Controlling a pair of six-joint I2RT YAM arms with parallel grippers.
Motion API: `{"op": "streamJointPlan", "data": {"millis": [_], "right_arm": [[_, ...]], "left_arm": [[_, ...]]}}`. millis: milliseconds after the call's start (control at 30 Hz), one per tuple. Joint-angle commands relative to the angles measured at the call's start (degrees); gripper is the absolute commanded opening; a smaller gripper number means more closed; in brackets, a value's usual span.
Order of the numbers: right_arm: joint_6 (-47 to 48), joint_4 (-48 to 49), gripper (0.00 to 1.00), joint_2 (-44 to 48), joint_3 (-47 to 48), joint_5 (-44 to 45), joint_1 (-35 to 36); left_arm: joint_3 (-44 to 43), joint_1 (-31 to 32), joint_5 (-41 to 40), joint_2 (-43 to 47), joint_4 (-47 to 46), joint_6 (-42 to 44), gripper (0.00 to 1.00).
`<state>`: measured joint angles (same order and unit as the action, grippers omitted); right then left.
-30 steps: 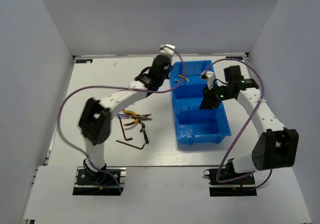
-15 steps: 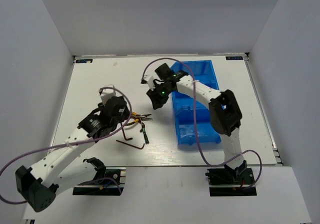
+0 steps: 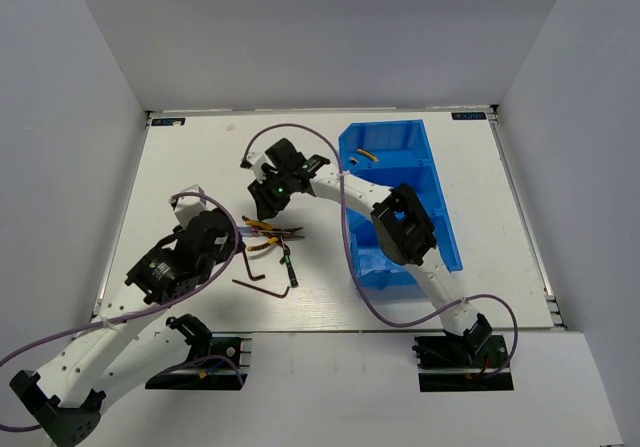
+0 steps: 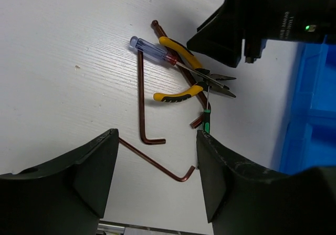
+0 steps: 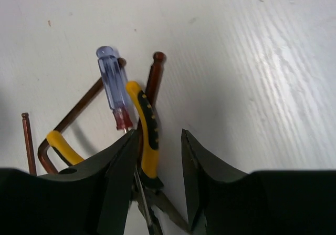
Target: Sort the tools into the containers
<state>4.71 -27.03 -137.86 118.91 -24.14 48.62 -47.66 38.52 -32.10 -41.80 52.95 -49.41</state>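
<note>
Two arms back from bright blue plastic bins (image 3: pixel 415 192); your right gripper (image 5: pixel 157 156), jaws apart, straddles yellow-and-black-handled pliers (image 5: pixel 149 140), left gripper (image 4: pixel 155 161) gapes over brown L-shaped hex keys (image 4: pixel 140 98): next pick begins.

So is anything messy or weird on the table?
Yes. The tools lie in a tangled heap on the table, left of the blue bins, not inside them. The screwdriver lies across the pliers, with brown hex keys mixed in. Nothing looks broken or spilled.
</note>
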Motion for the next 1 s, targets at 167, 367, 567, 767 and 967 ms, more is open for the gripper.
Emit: {"op": "streamJointPlan", "data": {"millis": [167,367,567,767,967], "right_arm": [[-1.64,3.03,0.46,-2.24,1.24,1.46,2.44],[0.21,3.12,0.46,-2.41,0.27,3.84,2.18],[3.02,2.59,0.43,-2.41,-1.66,4.97,2.09],[5.22,2.5,0.38,-0.83,-5.26,5.77,2.09],[7.24,3.65,0.23,1.45,-10.45,6.65,2.44]], "left_arm": [[0.11,0.32,-0.95,0.67,0.49,-0.6,0.71],[0.11,0.32,-0.95,-0.56,-1.27,-0.07,0.72],[0.11,0.32,-0.95,-1.09,-1.27,-0.07,0.72],[0.11,0.32,-0.95,-1.09,-1.27,-0.07,0.72],[1.16,0.32,-0.95,-1.09,-1.8,-0.6,0.72]]}}
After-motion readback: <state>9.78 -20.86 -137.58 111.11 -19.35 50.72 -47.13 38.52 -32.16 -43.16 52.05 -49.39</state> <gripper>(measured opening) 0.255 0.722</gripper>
